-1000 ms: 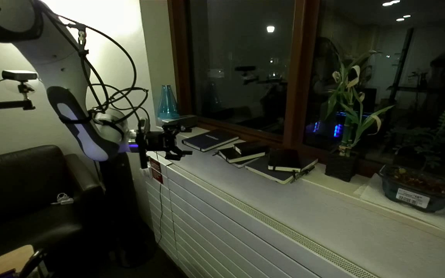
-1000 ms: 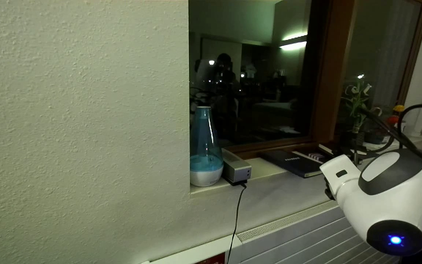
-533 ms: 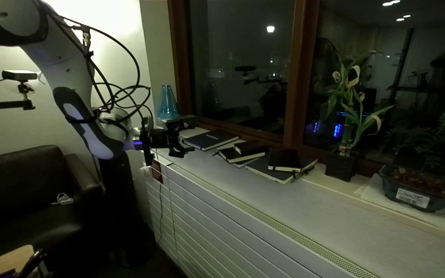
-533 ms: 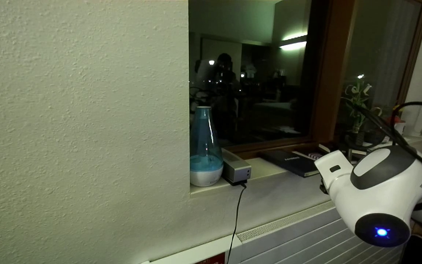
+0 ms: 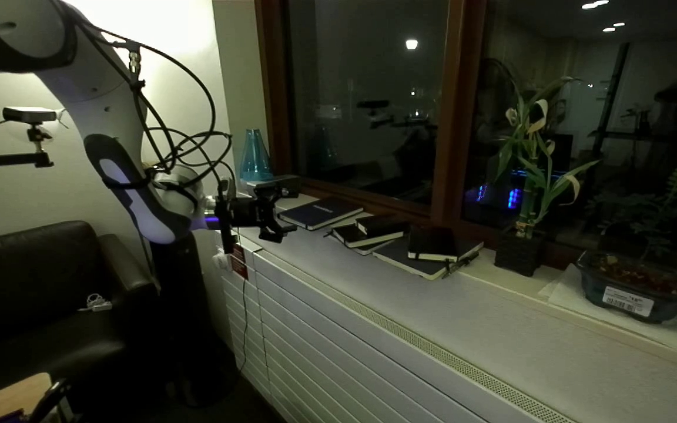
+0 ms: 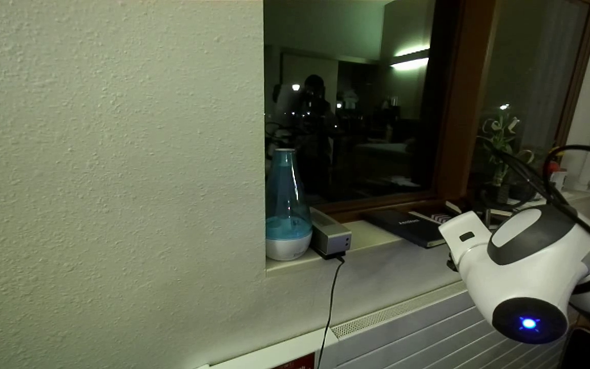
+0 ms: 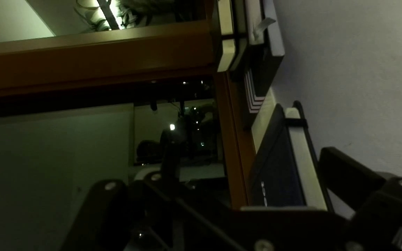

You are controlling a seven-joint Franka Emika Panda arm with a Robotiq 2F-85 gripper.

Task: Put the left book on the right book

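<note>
A near-black book [image 5: 432,241] with whitish page edges, matching the right book, lies on a larger grey-blue book [image 5: 402,258] with thin pale edges. To their left is a middle stack, with a small dark book [image 5: 381,224] on a dark notebook [image 5: 353,236]. I cannot tell for sure which is the left book. A separate dark book with white lettering [image 5: 319,212] lies further left; it also shows in the wrist view [image 7: 281,170]. My gripper [image 5: 285,212] is open and empty beside that lettered book; its fingers [image 7: 251,153] stand apart in the wrist view.
A blue humidifier [image 6: 287,215] and a grey box [image 6: 331,233] stand at the sill's end. A potted bamboo [image 5: 518,252] and a planter [image 5: 632,288] stand to the right. A pen [image 5: 461,263] lies by the right stack. The window frame [image 5: 453,147] rises behind.
The arm and gripper have moved slightly right in an exterior view, closer to the lettered book. The gripper stays open. The books have not moved.
</note>
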